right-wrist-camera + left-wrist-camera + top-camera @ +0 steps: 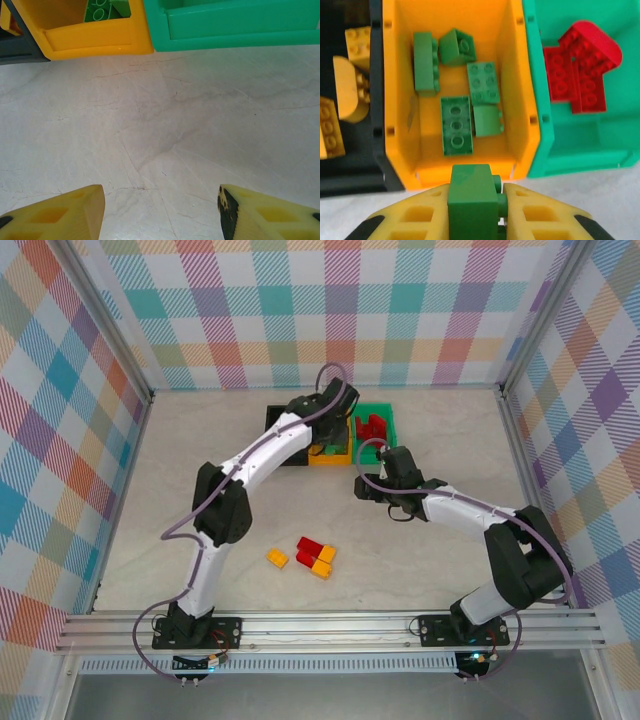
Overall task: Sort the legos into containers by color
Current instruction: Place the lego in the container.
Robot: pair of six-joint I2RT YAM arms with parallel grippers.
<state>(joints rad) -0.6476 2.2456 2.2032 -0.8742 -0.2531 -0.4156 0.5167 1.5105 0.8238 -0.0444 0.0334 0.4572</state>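
Seemingly just short of the orange-yellow bin's near wall, the left gripper clamps a green brick that, released here, may fall outside, while the right gripper stands apart.

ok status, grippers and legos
Left gripper shut on green lego, over orange bin's near edge. Right gripper open, empty. Red legos, yellow legos loose on table. Nothing blocking.

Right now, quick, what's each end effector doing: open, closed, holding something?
Left end effector: closed on a green lego, by the orange bin's near rim.
Right end effector: open, empty, over the table.
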